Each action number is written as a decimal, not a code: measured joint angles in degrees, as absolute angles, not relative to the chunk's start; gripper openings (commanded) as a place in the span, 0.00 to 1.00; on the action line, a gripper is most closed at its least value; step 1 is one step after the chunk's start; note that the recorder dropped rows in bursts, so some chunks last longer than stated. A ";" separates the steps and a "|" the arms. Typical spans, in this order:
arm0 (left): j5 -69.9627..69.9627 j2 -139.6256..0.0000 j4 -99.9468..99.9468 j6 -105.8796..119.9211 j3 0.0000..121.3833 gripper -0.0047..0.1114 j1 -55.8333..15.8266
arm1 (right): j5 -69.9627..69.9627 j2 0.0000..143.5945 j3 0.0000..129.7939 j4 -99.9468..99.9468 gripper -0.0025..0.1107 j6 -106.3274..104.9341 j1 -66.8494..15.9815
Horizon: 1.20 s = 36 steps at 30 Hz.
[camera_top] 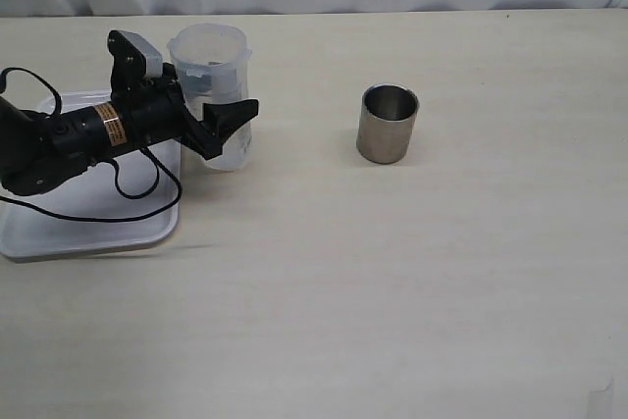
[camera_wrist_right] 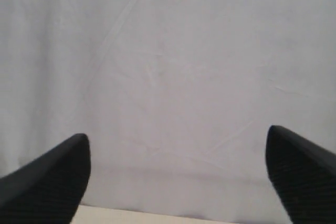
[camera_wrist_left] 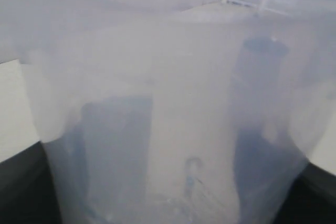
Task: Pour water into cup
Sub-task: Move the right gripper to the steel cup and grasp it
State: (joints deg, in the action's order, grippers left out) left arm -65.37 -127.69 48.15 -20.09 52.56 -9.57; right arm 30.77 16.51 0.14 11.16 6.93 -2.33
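The translucent plastic beaker stands upright at the left of the table, by the tray's corner. My left gripper reaches round it from the left, one finger in front and one behind, closed on its walls. In the left wrist view the beaker fills the frame, with the fingers as dark shapes on either side of it. The water is faint at the beaker's bottom. The steel cup stands upright, empty-looking, well to the right. My right gripper is open and empty, out of the exterior view.
A white tray lies under the left arm at the table's left edge. A black cable loops over it. The right wrist view faces a white curtain with a strip of table edge below.
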 measured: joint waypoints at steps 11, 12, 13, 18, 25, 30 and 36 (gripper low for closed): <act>-65.27 -127.69 48.41 -20.48 52.83 0.04 -9.57 | 43.90 50.32 5.95 21.29 0.85 10.29 -2.33; -65.27 -127.69 48.55 -20.48 52.83 0.04 -9.57 | 46.30 54.30 7.06 22.63 0.85 10.34 -2.33; -65.27 -127.69 48.55 -20.48 52.83 0.04 -9.57 | 48.47 58.30 8.20 23.50 0.85 10.24 -2.33; -65.27 -127.69 48.55 -20.48 52.83 0.04 -9.57 | 55.03 80.64 15.86 26.87 0.85 7.32 -2.33; -65.27 -127.69 48.65 -20.48 52.83 0.04 -9.57 | 63.36 110.34 31.33 39.66 0.85 6.83 -2.33; -65.27 -127.69 48.65 -20.48 52.83 0.04 -9.57 | 63.77 119.40 38.48 41.65 0.85 6.71 -2.33; -65.27 -127.69 48.65 -20.48 52.87 0.04 -9.57 | 64.53 125.37 43.34 41.00 0.85 6.71 -2.33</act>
State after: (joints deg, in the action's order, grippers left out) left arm -65.27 -127.69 48.65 -20.48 52.87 -9.57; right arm 64.53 125.37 43.34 41.00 6.71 -2.33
